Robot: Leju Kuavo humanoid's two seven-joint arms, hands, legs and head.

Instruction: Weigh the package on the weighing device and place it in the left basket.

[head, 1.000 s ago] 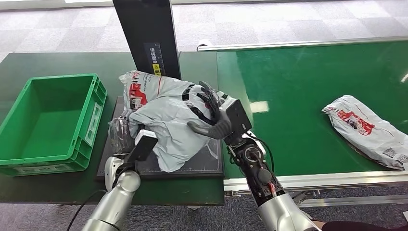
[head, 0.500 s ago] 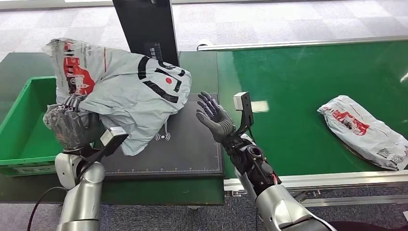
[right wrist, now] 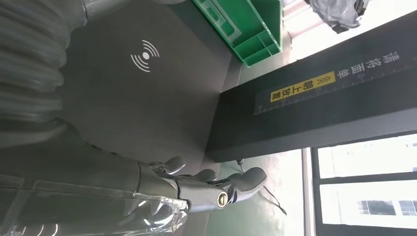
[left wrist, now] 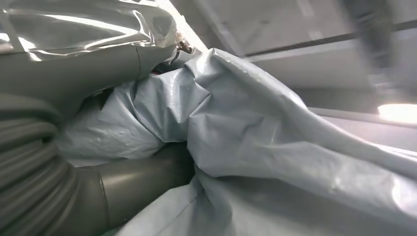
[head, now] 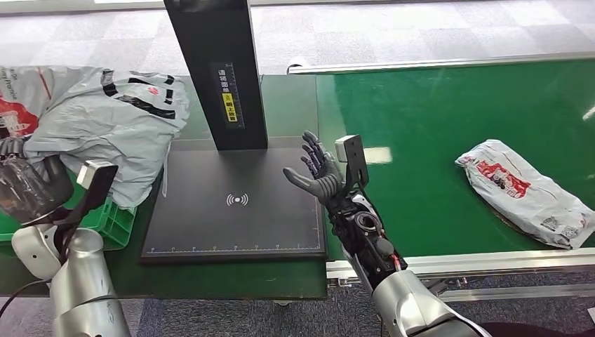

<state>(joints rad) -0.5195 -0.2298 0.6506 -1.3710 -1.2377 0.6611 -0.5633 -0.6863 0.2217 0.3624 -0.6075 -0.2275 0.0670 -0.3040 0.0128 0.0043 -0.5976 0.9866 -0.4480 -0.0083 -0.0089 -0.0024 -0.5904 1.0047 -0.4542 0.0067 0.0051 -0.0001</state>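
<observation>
A big grey plastic package (head: 105, 119) with red and black print hangs in the air at the far left, over the green basket (head: 112, 219), most of which it hides. My left hand (head: 24, 184) holds it from below; up close its thumb (left wrist: 142, 179) presses into the grey film (left wrist: 255, 147). The black weighing plate (head: 235, 203) with its white signal mark is bare. My right hand (head: 316, 172) stands open at the plate's right edge, fingers spread and holding nothing, also seen in the right wrist view (right wrist: 196, 184).
A black upright column (head: 217, 70) with a yellow label rises from the back of the scale. A second grey package (head: 523, 191) lies on the green conveyor belt (head: 435, 126) at the right. A metal rail (head: 463, 261) borders the belt's front.
My left hand lifted the package off the plate and carried it left, over the basket. My right hand now stands open beside the bare plate.
</observation>
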